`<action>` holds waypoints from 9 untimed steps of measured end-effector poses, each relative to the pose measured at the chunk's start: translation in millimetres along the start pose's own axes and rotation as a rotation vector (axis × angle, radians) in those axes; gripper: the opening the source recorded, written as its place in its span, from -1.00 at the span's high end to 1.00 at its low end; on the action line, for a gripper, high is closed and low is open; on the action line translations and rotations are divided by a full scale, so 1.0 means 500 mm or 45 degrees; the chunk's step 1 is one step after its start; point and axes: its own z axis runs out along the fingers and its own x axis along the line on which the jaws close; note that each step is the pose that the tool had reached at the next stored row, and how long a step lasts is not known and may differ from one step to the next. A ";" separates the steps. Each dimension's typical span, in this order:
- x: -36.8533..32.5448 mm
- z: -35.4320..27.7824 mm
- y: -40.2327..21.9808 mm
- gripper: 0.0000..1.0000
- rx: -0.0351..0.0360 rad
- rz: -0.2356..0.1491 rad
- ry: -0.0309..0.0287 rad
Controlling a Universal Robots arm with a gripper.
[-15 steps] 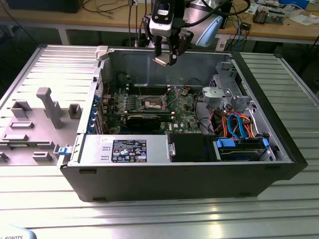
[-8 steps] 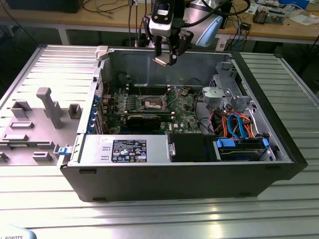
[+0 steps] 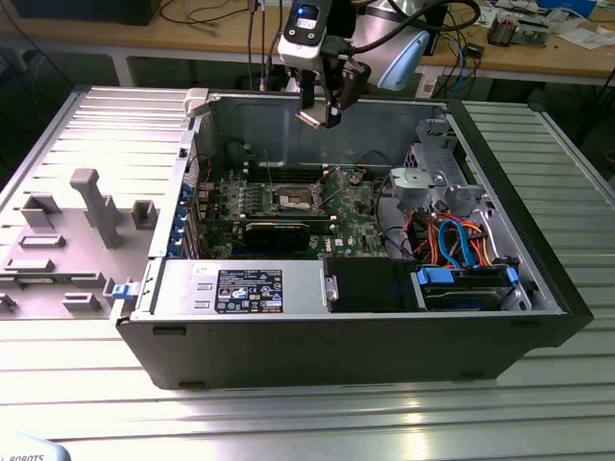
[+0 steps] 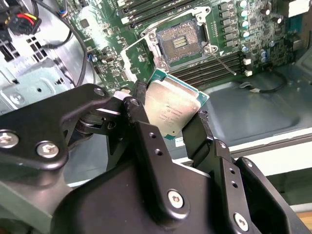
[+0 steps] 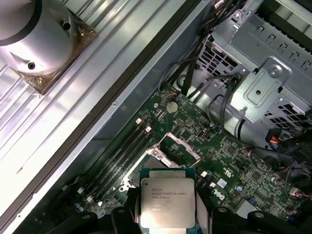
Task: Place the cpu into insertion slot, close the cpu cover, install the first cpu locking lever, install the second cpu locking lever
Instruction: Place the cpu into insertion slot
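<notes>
Black fingers loom closest in the second wrist view. The gripper is pinched on two opposite edges of the cpu, and the chip is tilted. Beyond it the insertion slot lies on the green motherboard, dark centre exposed. First wrist view now: silver top facing up, slot just past the chip's far edge. Exterior view adds the height: the gripper hangs above the far side of the computer case, chip well apart from the slot.
</notes>
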 end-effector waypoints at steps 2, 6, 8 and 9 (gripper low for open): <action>0.001 0.000 -0.001 -0.08 0.0001 0.004 -0.0005; 0.002 0.001 -0.002 -0.08 -0.0005 0.016 -0.0015; 0.002 0.002 -0.003 -0.08 -0.0008 0.031 -0.0028; 0.002 0.003 -0.003 -0.08 -0.0009 0.038 -0.0033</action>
